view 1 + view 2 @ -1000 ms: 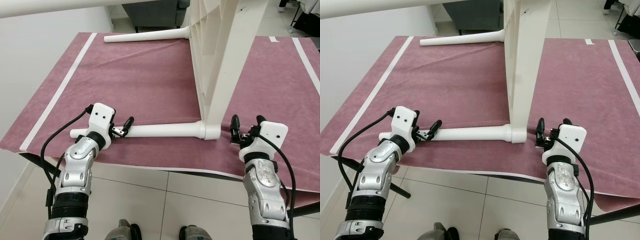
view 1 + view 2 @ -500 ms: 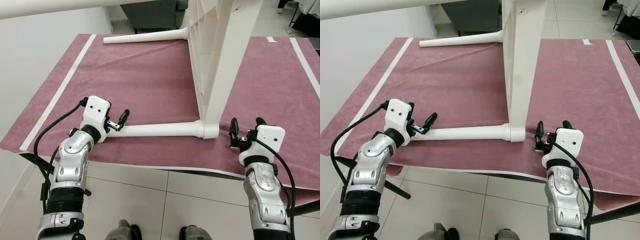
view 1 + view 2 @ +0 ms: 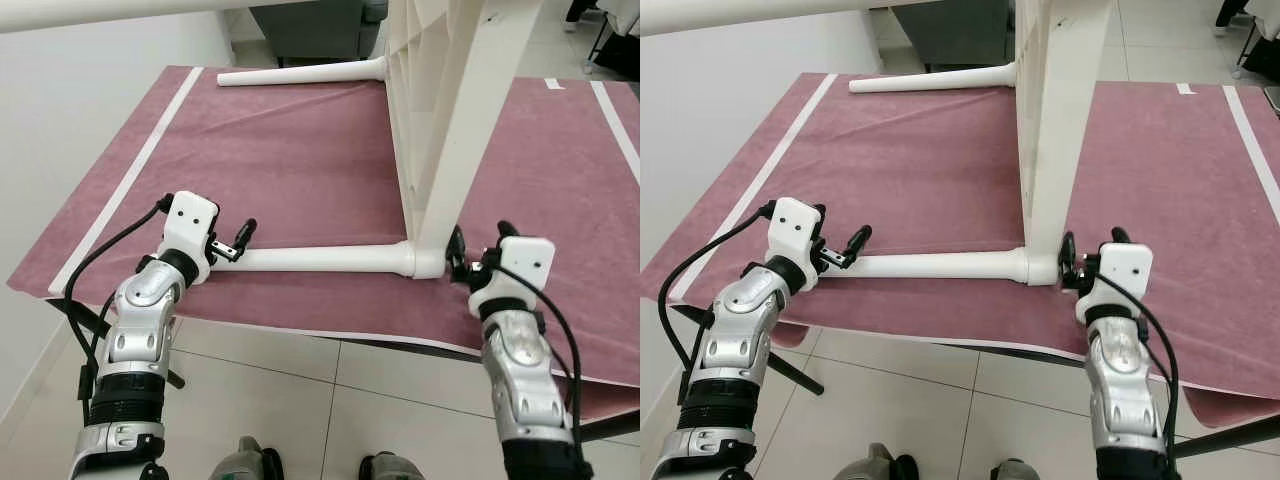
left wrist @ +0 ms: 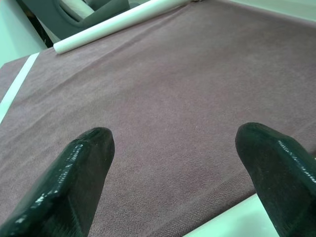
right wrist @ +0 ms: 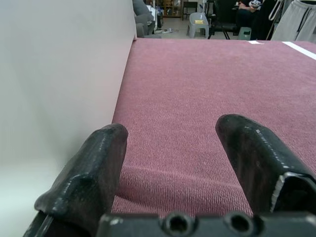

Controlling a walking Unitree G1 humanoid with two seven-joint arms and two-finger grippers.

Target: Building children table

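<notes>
Children's table [image 3: 445, 120], white, stands on edge on the surface [image 3: 300, 150] under a maroon cloth; its top runs up out of frame. Near leg [image 3: 320, 260] lies flat along the front edge of the surface, long axis running left to right, its socket end joined at the table's lower corner [image 3: 425, 262]. Second leg [image 3: 300, 73] lies parallel at the far side, well apart.

Left gripper [image 3: 240, 240] sits at the free end of the near leg, fingers apart. In the left wrist view one fingertip [image 4: 81, 170] and the other straddle open cloth, with a sliver of the white leg at the frame corner, so the leg lies just beside the gap, not squarely in it. Cannot tell if a finger touches the leg.

Right gripper [image 3: 475, 255] is just beside the corner joint on its right side, fingers apart. The right wrist view shows one finger [image 5: 94, 173] against or nearly against the white panel; contact is unclear.

Key relation, as a judgement: the leg's axis points straight from left gripper to right gripper, so each arm has one end. Left is nearer the free end, right nearer the joint. Any twist or push should go along that axis.

Hidden: the joint itself, whether the leg is fully seated, the table's upper half, and any other legs.
</notes>
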